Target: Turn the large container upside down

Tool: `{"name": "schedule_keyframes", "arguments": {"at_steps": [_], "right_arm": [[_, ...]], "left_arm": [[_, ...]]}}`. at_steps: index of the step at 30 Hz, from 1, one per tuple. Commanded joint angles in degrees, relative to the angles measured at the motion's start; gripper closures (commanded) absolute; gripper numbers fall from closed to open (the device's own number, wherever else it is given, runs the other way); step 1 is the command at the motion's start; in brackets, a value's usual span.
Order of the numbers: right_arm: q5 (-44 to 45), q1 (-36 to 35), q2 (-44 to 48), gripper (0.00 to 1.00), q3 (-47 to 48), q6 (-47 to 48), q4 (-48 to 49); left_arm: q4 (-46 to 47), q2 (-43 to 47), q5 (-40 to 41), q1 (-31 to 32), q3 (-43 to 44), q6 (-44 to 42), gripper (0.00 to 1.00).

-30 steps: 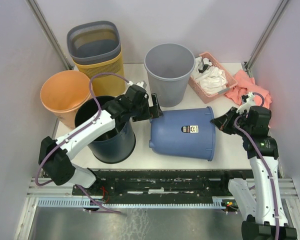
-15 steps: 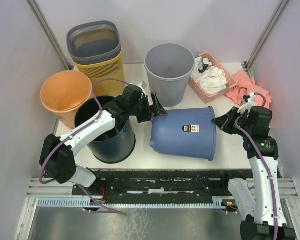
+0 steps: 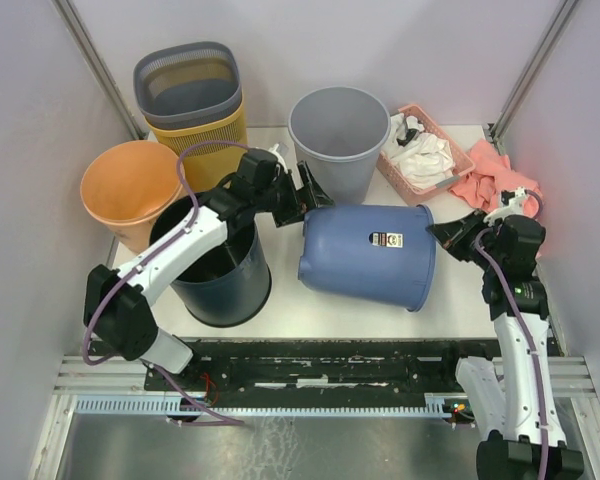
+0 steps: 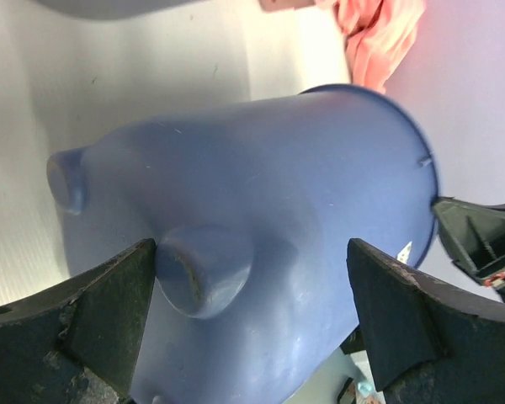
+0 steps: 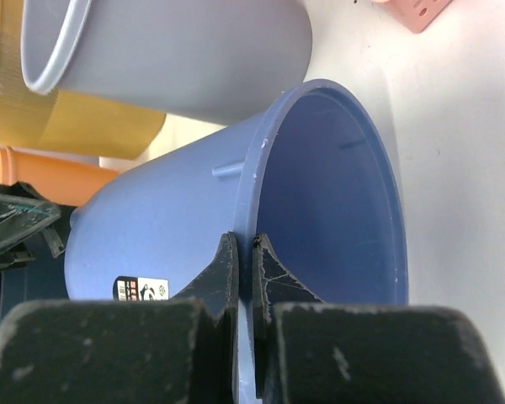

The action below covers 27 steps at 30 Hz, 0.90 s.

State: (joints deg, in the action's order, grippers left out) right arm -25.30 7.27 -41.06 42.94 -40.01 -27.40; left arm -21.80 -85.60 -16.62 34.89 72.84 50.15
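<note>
**Entry: large blue container, lying on its side, held at the rim**

**Top external view**
- Large blue container (image 3: 368, 255): on its side at mid-table (image 3: 280, 315). Base points left, open mouth points right, and a small label faces up.
- Right gripper (image 3: 444, 238): at the mouth rim on the container's right end, clenched on that rim.
- Left gripper (image 3: 313, 205): at the container's base end, jaws spread wide, gripping nothing.
- Dark navy bin (image 3: 212, 260): upright, left of the container, with the left arm reaching over it.
- Grey bin (image 3: 338, 140): upright, just behind the container.
- Orange bin (image 3: 130, 185): upright, at the far left.
- Yellow basket (image 3: 202, 135): back left, with a grey mesh basket (image 3: 188, 82) nested in its top.
- Pink tray (image 3: 420, 155): back right, holding white cloths.
- Pink cloth (image 3: 495, 180): lying just beside the tray.

**Left wrist view**
- Left gripper (image 4: 251, 278): released, with one finger at each side of the frame.
- Large blue container (image 4: 303, 194): fills the space between the fingers, base end nearest. A round foot (image 4: 204, 269) on the base sits just beside the left-hand finger (image 4: 109, 311). Whether they touch cannot be told.

**Right wrist view**
- Right gripper (image 5: 246, 252): both fingers pinched together on the rim, one inside the wall and one outside.
- Large blue container (image 5: 337, 210): mouth towards the camera.
- Grey bin (image 5: 177, 50): behind the container.
</note>
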Motion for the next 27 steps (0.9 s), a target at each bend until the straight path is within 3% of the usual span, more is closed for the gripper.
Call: {"name": "schedule_keyframes", "arguments": {"at_steps": [1, 8, 15, 23, 27], "right_arm": [[-3.7, -1.4, -1.9, 0.98, -6.5, -11.0, -0.7], [-5.0, -1.6, -2.3, 0.98, -10.4, -20.9, 7.7], [-3.8, -1.8, -2.1, 0.96, -16.3, -24.3, 10.6], [2.2, -1.8, -6.1, 0.87, -18.7, -19.2, 10.9], [4.6, -1.8, -12.0, 0.72, -17.3, -16.5, 12.9]], "left_arm": [[9.8, -0.1, -12.0, 2.5, 10.5, 5.3, 0.05], [9.4, -3.9, -11.8, 2.5, 20.1, 5.2, 0.05], [13.3, -6.9, -13.6, 4.5, 22.1, 7.5, 0.06], [14.8, -10.4, -14.6, 10.1, 20.6, 5.9, 0.06], [11.8, -10.3, -13.6, 10.3, 22.3, 2.9, 0.05]]}}
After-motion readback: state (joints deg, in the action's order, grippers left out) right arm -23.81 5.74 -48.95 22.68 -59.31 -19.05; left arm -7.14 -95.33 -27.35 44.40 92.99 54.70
